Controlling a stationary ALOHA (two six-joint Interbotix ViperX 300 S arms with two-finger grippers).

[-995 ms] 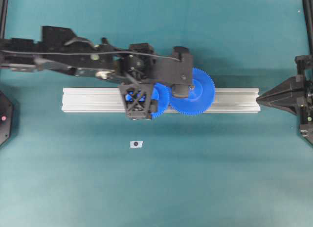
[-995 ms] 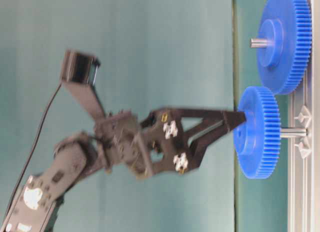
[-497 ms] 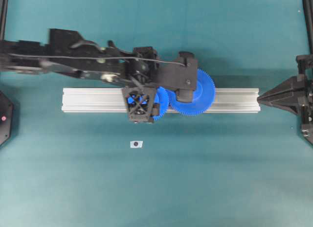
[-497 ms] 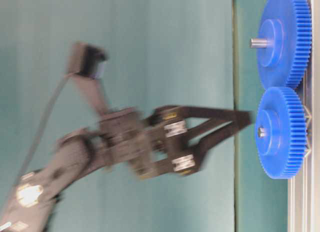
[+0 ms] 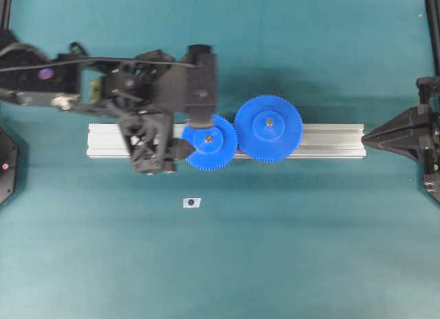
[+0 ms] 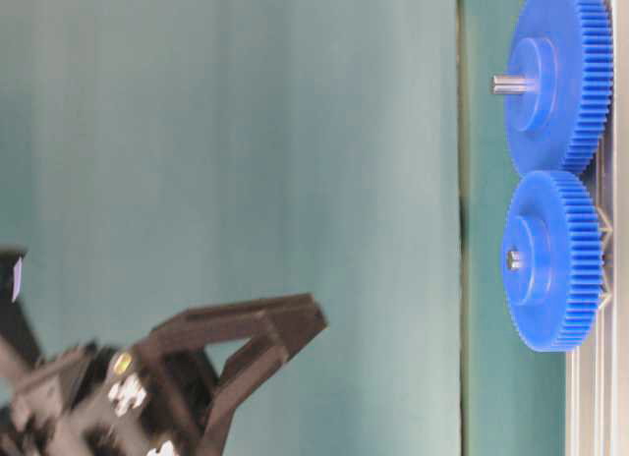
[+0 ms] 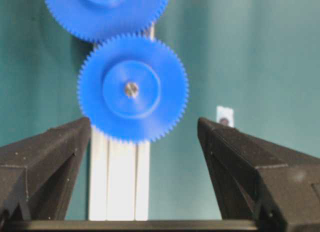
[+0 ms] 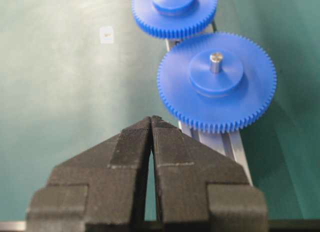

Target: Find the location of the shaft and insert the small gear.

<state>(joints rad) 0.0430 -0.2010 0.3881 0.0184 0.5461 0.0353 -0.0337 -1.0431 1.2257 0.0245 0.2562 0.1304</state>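
small gear [image 5: 209, 141] sits on the aluminium rail [image 5: 330, 140] at centre of the overhead frame, teeth meshed with the larger gear [image 5: 268, 128] to its right. the shaft [image 7: 131, 88] shows as a small grey tip flush in the small gear's hub in the left wrist view, so the gear looks fully seated. left pincer [image 5: 163, 146] is wide apart and empty, just left of the small gear in the overhead frame, one dark tip near the gear's rim; can't tell if it touches. in the table-level view it hangs well apart from the gears, lower left of frame. right pincer [image 8: 151, 123] is pressed closed, holding nothing, parked at the right edge of the overhead view, clear of the rail. small white tag [image 5: 191, 203] lies on the green table [image 5: 309, 250] below the rail, untouched.

step: insertion looks done, this reads as release and retreat. next move, my guess: left arm backs off clear without clipping the gear teeth, nothing left to grasp.
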